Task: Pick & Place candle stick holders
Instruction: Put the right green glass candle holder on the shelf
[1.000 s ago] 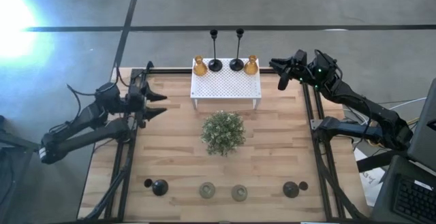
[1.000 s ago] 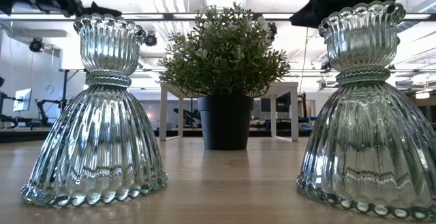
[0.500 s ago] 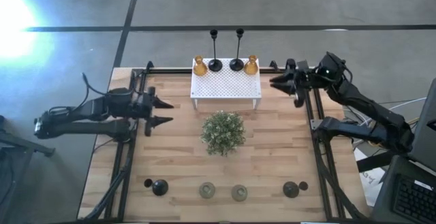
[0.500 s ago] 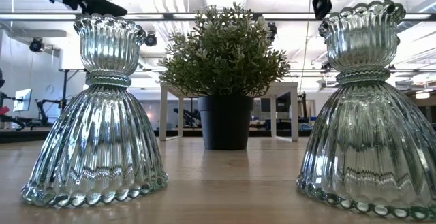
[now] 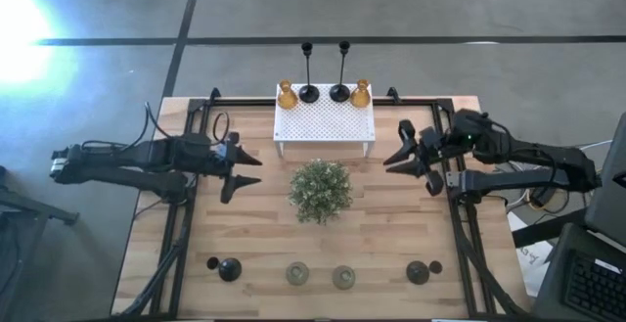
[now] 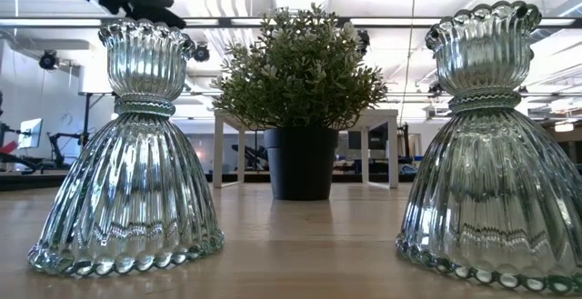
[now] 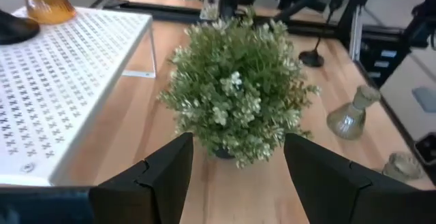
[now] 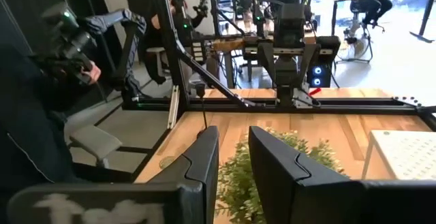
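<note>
Candle stick holders lie in two groups, none of them in either gripper. The left gripper [image 5: 250, 170] hangs over the left part of the table with its fingers spread wide apart and nothing between them; in the left wrist view the two dark fingers [image 7: 163, 176] stand either side of the bushy green plant [image 5: 321, 190], which sits straight ahead of them at the table's middle. The right gripper [image 5: 403, 154] hangs opposite, over the right part of the table, pointing back toward the plant; its fingers stand only a narrow gap apart in the right wrist view, and they grip nothing.

Beyond both grippers, at the far edge, stands the white perforated stand [image 5: 325, 121]. On its far side, well apart from either gripper, two amber glass holders [image 5: 287, 94] flank two tall black holders [image 5: 309, 72] with thin stems.

On the other side of the grippers, along the near edge, runs a row: a tall black holder [image 5: 229, 269] nearest the left gripper's side, two pale greenish glass holders [image 5: 297, 274] in the middle, and another tall black holder [image 5: 418, 272] on the right gripper's side. The low view shows the two ribbed glass holders [image 6: 132, 154] upright on the wood, with the potted plant between and behind them.
</note>
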Controlling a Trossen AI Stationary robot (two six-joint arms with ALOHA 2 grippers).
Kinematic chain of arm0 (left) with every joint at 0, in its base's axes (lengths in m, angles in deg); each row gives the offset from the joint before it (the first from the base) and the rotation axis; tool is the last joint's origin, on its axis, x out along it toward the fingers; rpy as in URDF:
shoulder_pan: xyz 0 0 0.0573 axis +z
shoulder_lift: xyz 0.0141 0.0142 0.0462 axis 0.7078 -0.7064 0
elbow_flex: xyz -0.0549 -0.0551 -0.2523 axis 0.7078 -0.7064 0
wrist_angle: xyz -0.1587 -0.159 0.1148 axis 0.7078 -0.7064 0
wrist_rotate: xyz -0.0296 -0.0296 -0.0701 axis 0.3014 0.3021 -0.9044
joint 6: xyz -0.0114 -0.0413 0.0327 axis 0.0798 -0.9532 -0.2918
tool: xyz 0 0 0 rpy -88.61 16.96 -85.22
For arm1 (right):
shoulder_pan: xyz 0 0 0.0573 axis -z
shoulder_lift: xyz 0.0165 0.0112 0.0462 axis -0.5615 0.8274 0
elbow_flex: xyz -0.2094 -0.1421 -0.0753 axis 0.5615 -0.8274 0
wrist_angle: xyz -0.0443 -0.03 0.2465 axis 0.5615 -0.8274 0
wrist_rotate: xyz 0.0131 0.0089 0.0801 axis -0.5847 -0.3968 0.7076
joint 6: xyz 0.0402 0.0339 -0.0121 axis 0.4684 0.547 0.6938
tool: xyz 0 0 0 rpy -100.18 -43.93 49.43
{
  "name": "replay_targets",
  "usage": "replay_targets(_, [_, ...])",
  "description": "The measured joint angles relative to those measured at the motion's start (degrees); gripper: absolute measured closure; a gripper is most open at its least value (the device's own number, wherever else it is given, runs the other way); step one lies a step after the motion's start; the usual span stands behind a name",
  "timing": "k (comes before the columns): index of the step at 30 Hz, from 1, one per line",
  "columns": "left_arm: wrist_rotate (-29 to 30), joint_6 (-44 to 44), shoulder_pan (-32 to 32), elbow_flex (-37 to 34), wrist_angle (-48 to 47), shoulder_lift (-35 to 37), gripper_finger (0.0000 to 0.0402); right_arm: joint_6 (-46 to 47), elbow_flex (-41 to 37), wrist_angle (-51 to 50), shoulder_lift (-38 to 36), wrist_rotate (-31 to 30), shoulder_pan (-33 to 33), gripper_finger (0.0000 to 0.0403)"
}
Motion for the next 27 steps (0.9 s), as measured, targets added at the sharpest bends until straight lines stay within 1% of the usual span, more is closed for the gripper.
replay_targets(3, [2.7, 0.0, -2.7, 1.6, -2.0, -1.5, 0.0166, 0.0, 0.0, -0.5, 0.2, -6.0, -5.1, 0.0323])
replay_targets(6, [5.6, -1.0, -5.6, 2.7, -2.8, -2.5, 0.0166, 0.1, 0.0, -0.3, 0.5, -10.5, -9.5, 0.0326])
replay_targets(8, [6.5, -1.7, -7.2, 2.8, -2.9, -3.1, 0.0166, 0.1, 0.0, -0.1, 1.0, -13.3, -12.4, 0.0325])
replay_targets(11, [9.2, -1.2, -8.9, 2.9, -3.1, -3.6, 0.0166, 0.1, 0.0, -0.1, 2.1, -16.6, -16.5, 0.0323])
replay_targets(16, [15.7, -0.9, -9.1, 3.0, -3.1, -3.6, 0.0166, 0.5, 0.0, -1.4, 5.0, -20.5, -22.4, 0.0325])
replay_targets(19, [19.3, -0.9, -9.1, 3.0, -3.0, -3.6, 0.0166, 3.5, 0.0, -3.7, 7.9, -23.3, -25.6, 0.0324])
replay_targets(21, [20.7, -0.9, -9.1, 3.0, -3.0, -3.6, 0.0166, 6.0, 0.0, -4.2, 10.1, -24.6, -27.6, 0.032])
replay_targets(24, [22.3, -0.9, -9.1, 3.0, -2.1, -3.6, 0.0166, 9.9, 0.0, -4.4, 13.8, -25.0, -30.4, 0.031])
replay_targets(27, [22.6, -0.9, -9.1, 3.0, -1.1, -3.5, 0.0166, 13.4, 0.0, -4.4, 17.2, -25.8, -33.0, 0.0297])
